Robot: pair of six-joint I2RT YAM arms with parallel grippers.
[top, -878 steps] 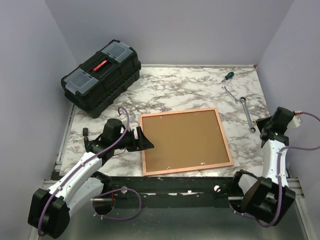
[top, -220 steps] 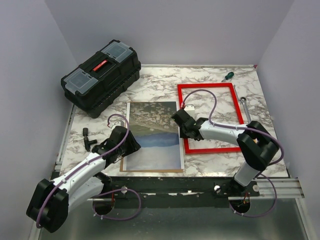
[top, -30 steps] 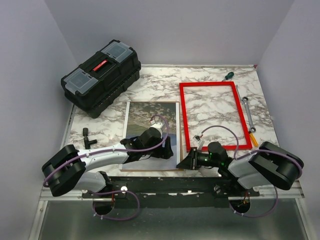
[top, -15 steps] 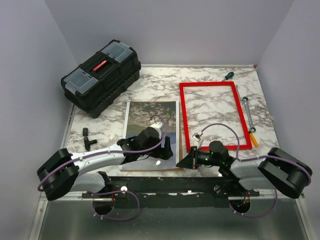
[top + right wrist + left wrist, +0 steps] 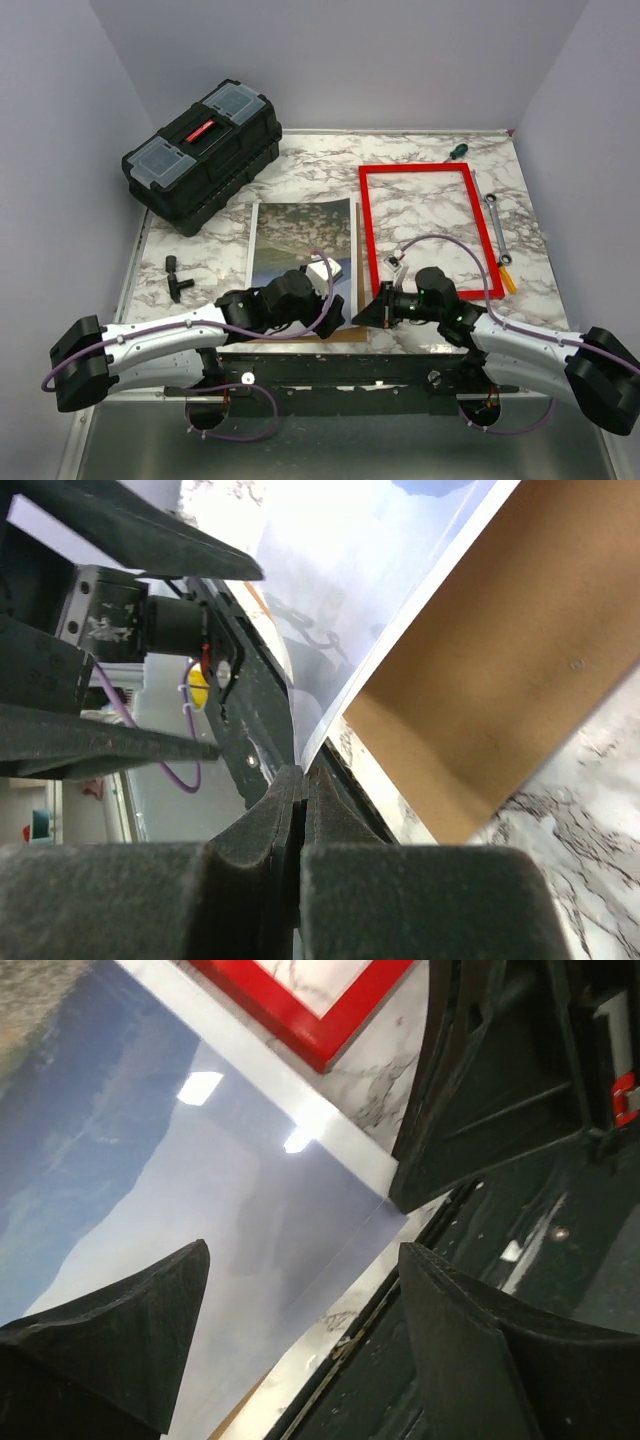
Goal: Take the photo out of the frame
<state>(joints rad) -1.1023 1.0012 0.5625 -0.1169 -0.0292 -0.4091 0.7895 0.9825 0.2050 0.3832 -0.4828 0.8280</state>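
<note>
One photo (image 5: 300, 235) corner pinched by R gripper (image 5: 303, 792), lifted off backing (image 5: 500, 670), L gripper (image 5: 300, 1260) jaws apart above it, frame (image 5: 366, 230) beside.

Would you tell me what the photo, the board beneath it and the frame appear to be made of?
The photo looks like thin glossy paper: lamp glints show on it, and its corner curls off the board. The board looks like matte brown fibreboard or card. The frame is smooth bright red, perhaps plastic or painted wood; I cannot tell which.
</note>
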